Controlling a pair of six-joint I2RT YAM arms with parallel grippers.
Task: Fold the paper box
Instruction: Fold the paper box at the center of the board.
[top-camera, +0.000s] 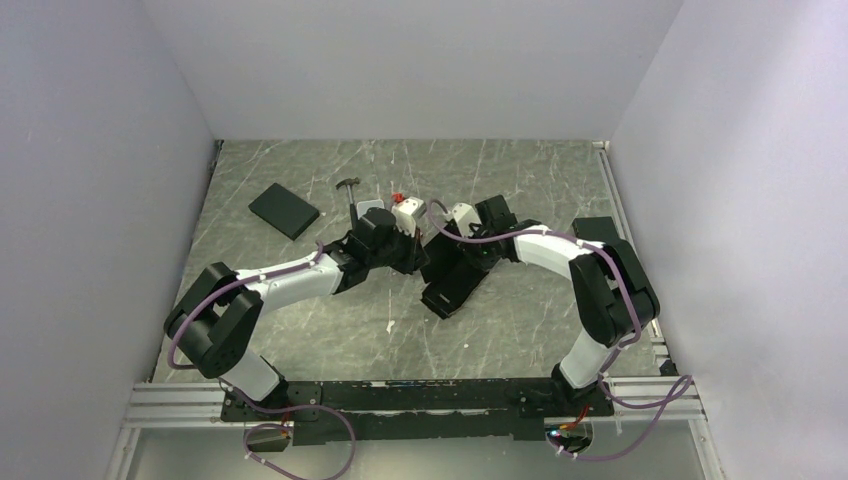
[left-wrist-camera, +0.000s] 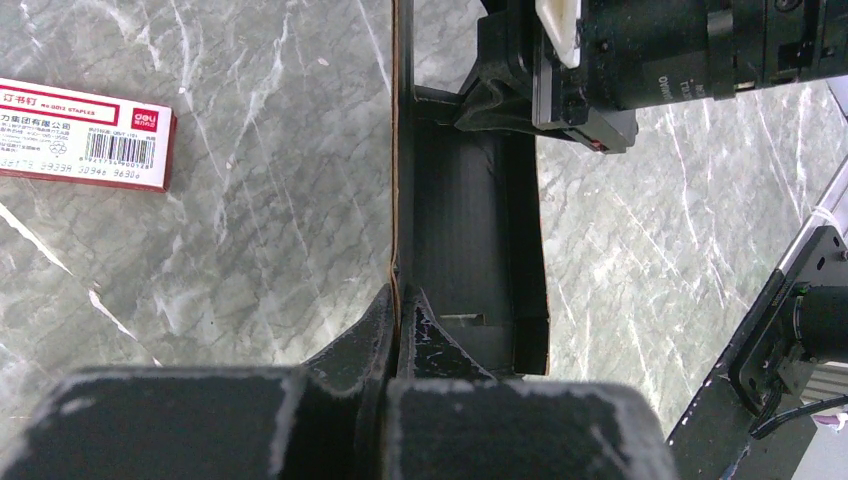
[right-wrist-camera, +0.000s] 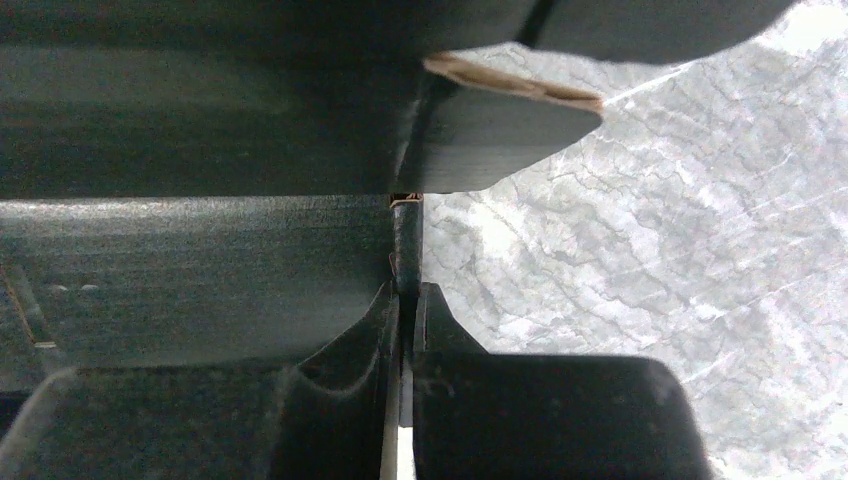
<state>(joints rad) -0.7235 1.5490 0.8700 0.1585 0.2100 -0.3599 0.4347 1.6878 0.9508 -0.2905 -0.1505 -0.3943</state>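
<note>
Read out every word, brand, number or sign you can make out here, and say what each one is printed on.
"订书钉": red-framed, on the small red-and-white cardboard staple box.
"deli": its red logo patch.
"力集团有限公司": black line, start cut off by the picture's edge.
"STAPLES": ends a tiny line, rest unreadable.
Barcode digits and the number row below: too blurred.
Matte black paper box: no lettering seen.

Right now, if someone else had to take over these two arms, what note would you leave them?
Left claw: shut on a thin upright wall of the paper box.
Right claw: shut on another cardboard edge of it.
Box: middle of the table, between both arms.
Done: some panels raised, it seems.
Left: finish the folding; the box is not yet closed.
</note>
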